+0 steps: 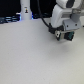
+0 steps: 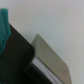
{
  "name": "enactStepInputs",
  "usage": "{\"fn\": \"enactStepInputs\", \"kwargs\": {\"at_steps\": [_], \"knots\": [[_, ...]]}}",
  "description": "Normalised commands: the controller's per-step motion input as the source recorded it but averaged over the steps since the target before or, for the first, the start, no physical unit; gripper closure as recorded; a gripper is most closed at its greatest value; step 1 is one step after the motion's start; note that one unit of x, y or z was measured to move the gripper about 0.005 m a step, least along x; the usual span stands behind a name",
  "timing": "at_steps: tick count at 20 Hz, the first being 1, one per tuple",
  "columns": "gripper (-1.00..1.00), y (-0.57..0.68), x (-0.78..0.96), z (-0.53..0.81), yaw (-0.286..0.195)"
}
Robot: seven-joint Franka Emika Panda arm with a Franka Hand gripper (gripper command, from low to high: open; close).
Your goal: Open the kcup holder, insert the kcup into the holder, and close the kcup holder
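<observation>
White robot arm end effector (image 1: 64,36) low above pale grey surface (image 1: 30,55), toward exterior view's right. Opening of jaws: cannot tell; small teal-green patch (image 1: 70,35) at fingertips, possibly white green-topped kcup. Tall white bottle-like post (image 1: 25,11) behind, near dark background. Black boxy kcup holder unseen.

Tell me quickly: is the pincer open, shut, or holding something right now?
Pincer: cannot be told whether it is open or shut. A small teal-green item shows at its tip, but a grip on it is not clear.
</observation>
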Motion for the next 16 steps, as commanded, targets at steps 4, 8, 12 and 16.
{"fn": "enactStepInputs", "kwargs": {"at_steps": [4, 8, 12, 16], "knots": [[-1.0, 0.49, -0.92, 0.0, 0.036], [-1.0, 0.46, -0.92, -0.01, 0.044], [-1.0, 0.43, -0.9, -0.01, 0.054], [-1.0, 0.46, -0.71, 0.01, 0.075]]}}
